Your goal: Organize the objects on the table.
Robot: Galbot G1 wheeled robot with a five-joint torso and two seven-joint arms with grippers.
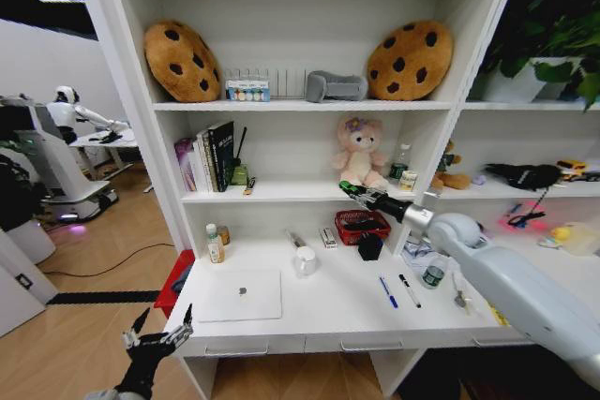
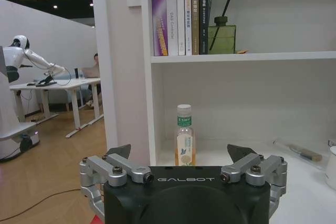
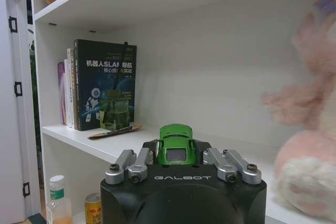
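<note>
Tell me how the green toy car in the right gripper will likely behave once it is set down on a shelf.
The green toy car is clamped in the right gripper, raised near the plush toy. It looks small and rigid, so probably light and stiff. If its wheels turn freely, it may roll on the smooth shelf. Its glossy body could be slippery between the fingers.

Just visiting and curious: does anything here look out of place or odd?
Yes: a green toy car is clamped in the right gripper, held up by the pink plush toy on its shelf. Two pens lie loose on the desk.
</note>
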